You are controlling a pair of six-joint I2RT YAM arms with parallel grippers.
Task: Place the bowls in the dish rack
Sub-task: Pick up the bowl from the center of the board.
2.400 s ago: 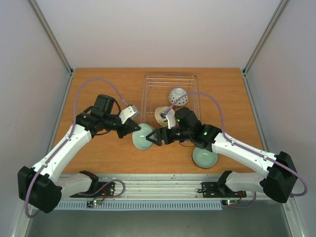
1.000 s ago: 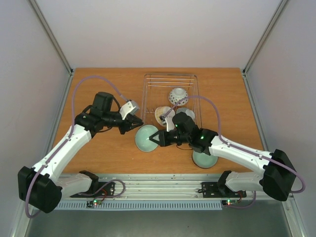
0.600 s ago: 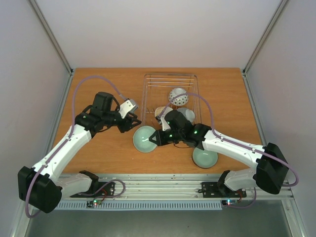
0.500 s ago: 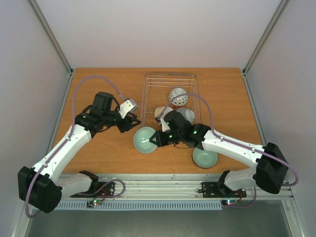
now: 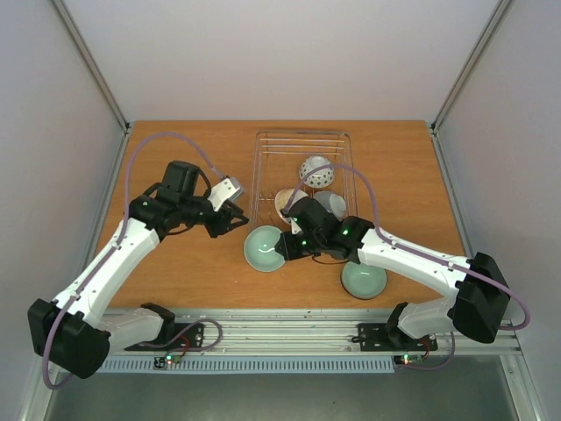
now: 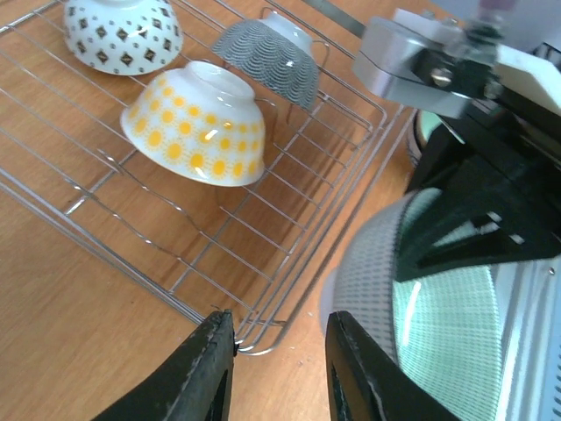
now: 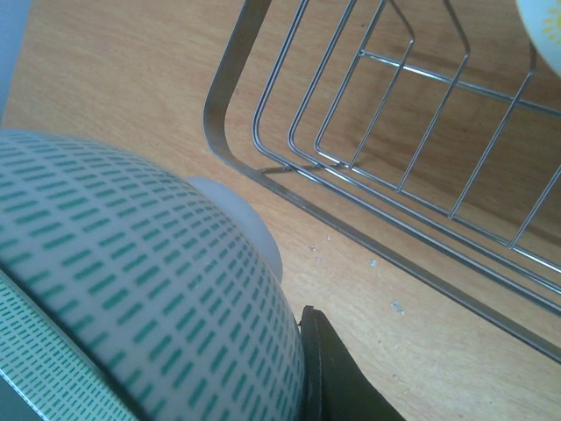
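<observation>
Celadon bowl (image 5: 262, 249) clamped by the rim in right jaws, at 7 o'clock off the rack (image 5: 302, 134).
Rim grip likely leaves the body free to slot between tines; left jaws apart, empty, at the bowl's 11 o'clock.

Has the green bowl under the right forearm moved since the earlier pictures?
No. The bowl stays at the same spot by the table's near edge.

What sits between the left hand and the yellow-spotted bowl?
Only the dish rack: its wire rim and floor, seen in the left wrist view.
</observation>
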